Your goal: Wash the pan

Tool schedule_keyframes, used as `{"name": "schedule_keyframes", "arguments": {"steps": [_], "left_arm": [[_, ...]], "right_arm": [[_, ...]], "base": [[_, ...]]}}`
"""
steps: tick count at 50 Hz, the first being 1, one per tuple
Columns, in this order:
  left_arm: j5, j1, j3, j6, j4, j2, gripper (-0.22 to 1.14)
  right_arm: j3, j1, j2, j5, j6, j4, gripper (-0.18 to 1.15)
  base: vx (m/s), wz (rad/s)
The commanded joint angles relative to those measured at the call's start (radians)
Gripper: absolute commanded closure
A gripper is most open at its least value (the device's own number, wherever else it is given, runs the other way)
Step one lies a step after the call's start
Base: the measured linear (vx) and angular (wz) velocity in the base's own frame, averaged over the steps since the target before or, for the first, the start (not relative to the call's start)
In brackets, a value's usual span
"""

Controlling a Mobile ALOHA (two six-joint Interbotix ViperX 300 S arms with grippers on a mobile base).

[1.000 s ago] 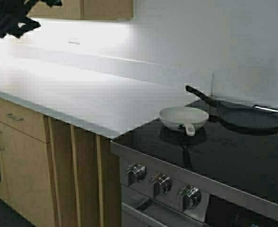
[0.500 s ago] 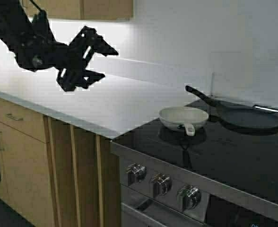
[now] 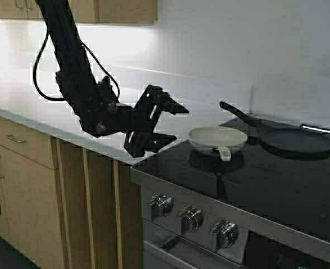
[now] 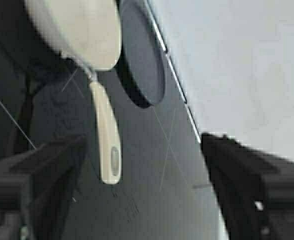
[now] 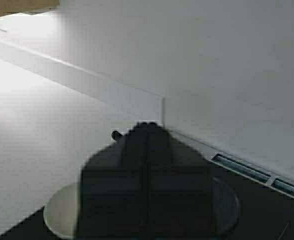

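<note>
The cream-white pan [image 3: 217, 138] sits on the black stovetop [image 3: 255, 185], its short handle [image 3: 225, 153] pointing at the stove's front. My left gripper [image 3: 180, 123] is open, just left of the pan at the counter's edge, apart from it. In the left wrist view the pan [image 4: 82, 30] and its handle [image 4: 108, 145] lie ahead of the gripper [image 4: 142, 190], nearer one finger [image 4: 37, 185], untouched. My right gripper [image 5: 147, 127] is shut and empty, with the pan's rim [image 5: 57, 215] behind it; this arm does not show in the high view.
A larger black frying pan [image 3: 297, 140] lies right behind the pan, its long handle [image 3: 238, 112] pointing back left. The white counter [image 3: 69, 106] stretches left. Stove knobs [image 3: 190, 216] line the front panel. The wall runs close behind the stove.
My left arm has swung in from the upper left, down and to the right across the counter, and its open gripper is now close to the pan. The pan has not moved.
</note>
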Motion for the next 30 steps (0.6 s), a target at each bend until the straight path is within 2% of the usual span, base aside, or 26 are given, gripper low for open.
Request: {"name": "schedule_keyframes", "arguments": {"steps": [1, 14, 30], "left_arm": [[-0.009, -0.029, -0.097, -0.043, 0.0, 0.051, -0.09], [0.037, -0.067, -0.279, -0.121, -0.02, 0.176, -0.09], [0.143, -0.097, -0.456, -0.143, -0.044, 0.265, -0.09]], "right_arm": [[-0.011, 0.0, 0.006, 0.0, 0.002, -0.002, 0.91], [-0.011, 0.0, 0.006, 0.002, 0.003, -0.002, 0.91], [-0.011, 0.0, 0.008, 0.005, 0.003, -0.002, 0.91]], "base": [[0.0, 0.0], [0.0, 0.0], [0.0, 0.0]]}}
